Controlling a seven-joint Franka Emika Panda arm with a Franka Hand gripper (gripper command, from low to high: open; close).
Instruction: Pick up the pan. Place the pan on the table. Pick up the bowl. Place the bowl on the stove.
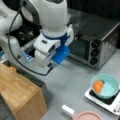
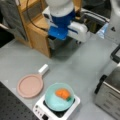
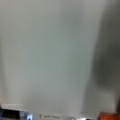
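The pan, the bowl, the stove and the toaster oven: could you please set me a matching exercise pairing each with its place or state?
Things:
1. pan
2. bowl
3. stove
4. toaster oven

States:
A. steel, three dark knobs
B. carries the bowl
C. lies flat on the table, empty
D. holds an orange item, sits on the stove

Pairs: 1-C, 2-D, 3-B, 4-A
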